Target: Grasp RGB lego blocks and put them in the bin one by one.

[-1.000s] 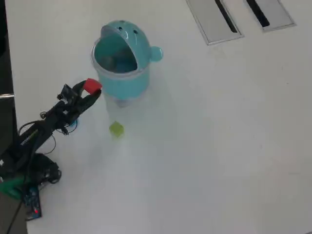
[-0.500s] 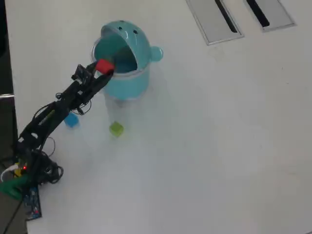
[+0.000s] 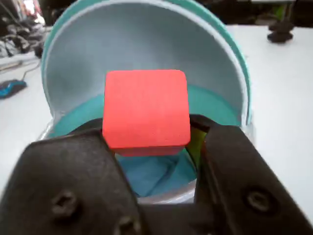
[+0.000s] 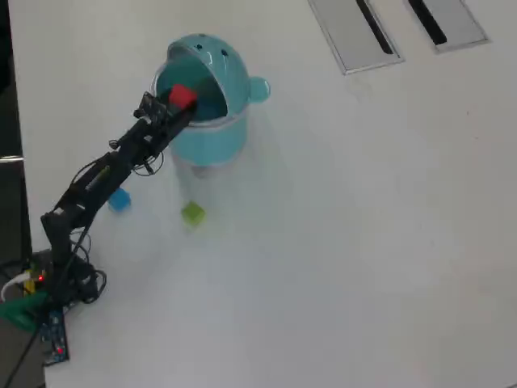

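The table [image 4: 363, 242] carries the whale bin [image 4: 212, 89], mouth open toward seven o'clock, the arm's side. The gripper [image 4: 179, 105] pinches the red block [image 4: 182, 96] over that opening, probably clear of the rim. Green block [image 4: 192, 213] and blue block [image 4: 119, 200] wait at six and seven o'clock.

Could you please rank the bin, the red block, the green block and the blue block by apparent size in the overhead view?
1. Bin, by far the largest.
2. Red block, blue block and green block look alike; red is raised nearer the camera and blue is partly hidden, so no ranking.
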You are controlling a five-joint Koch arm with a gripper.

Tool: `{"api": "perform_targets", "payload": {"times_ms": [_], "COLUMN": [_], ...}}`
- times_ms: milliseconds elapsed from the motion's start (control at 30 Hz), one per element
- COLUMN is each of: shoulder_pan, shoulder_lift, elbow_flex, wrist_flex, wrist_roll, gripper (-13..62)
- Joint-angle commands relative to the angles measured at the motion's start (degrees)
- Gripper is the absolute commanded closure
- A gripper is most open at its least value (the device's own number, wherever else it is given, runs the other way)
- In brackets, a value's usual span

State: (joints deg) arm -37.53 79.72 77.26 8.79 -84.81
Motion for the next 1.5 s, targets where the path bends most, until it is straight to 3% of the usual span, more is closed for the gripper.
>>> {"api": "perform_targets", "payload": {"times_ms": [0, 300, 400, 467, 667, 1033, 1300, 1467], "shoulder_pan": [-0.7, -2.2, -2.46, -2.64, -2.9, -3.08, -2.46, -0.97], "shoulder_lift": [0.79, -2.64, -2.99, -2.99, -2.81, -0.79, 4.83, 10.37], "elbow_flex": [-8.44, -10.46, -10.11, -9.84, -7.91, -4.04, 3.78, 10.72], "wrist_flex": [-4.92, -5.71, -6.15, -6.59, -6.59, -7.03, -7.21, -8.53], "wrist_roll": [-1.23, -2.72, -6.5, -6.5, -11.07, -12.04, -17.23, -17.05], "gripper": [45.5, 44.5, 34.5, 33.9, 23.0, 21.4, 14.7, 16.2]}}
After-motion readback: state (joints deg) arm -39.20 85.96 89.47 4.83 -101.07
